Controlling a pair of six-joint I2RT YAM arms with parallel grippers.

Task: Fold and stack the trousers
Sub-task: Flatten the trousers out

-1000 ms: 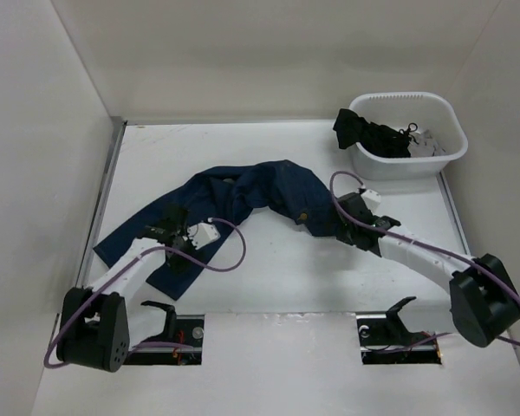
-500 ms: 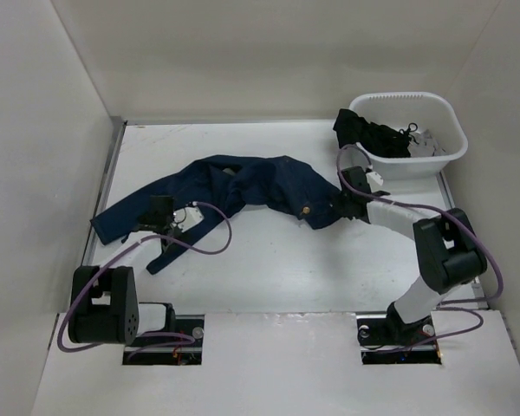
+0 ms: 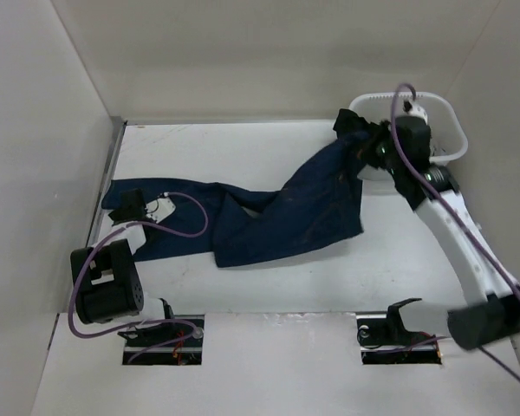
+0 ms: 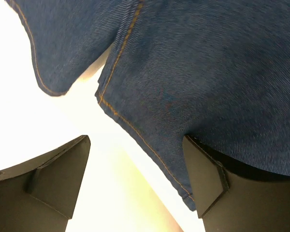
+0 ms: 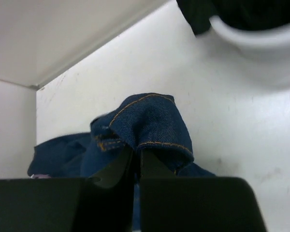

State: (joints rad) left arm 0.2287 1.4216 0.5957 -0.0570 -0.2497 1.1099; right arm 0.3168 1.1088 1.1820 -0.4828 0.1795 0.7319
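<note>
Since 1 s ago: right hand, pinching the trousers at the waist, hauled them up-right. Left hand spread at leg end. Garment bunched, not fold-ready.

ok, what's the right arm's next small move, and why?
Probably lower the right gripper toward the table, short of the white basket. Its jaws are shut on a fold of the jeans, held raised beside the basket, while the denim below lies bunched, not flat enough to fold.
</note>
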